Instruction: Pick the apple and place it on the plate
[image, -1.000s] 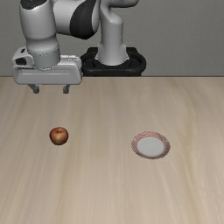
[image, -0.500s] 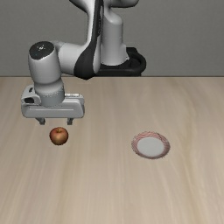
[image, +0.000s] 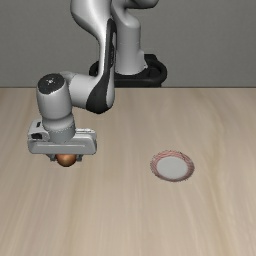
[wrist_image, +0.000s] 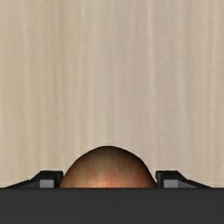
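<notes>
The red-brown apple (image: 66, 160) rests on the wooden table (image: 200, 120) at the exterior view's left, mostly covered by my gripper (image: 65, 158), which has come down over it. In the wrist view the apple (wrist_image: 108, 169) sits between my two fingertips (wrist_image: 45, 180), with no gap visible on either side, so my gripper (wrist_image: 108, 182) is closed around it. The plate (image: 173, 167), white with a reddish rim, lies on the table toward the exterior view's right, well apart from the apple.
The robot's black base (image: 135, 72) stands at the far side of the table. Bare wood lies between the apple and the plate.
My hand has dropped from high above the table straight down onto the apple, and its fingers now straddle it. Apple and plate have not moved.
</notes>
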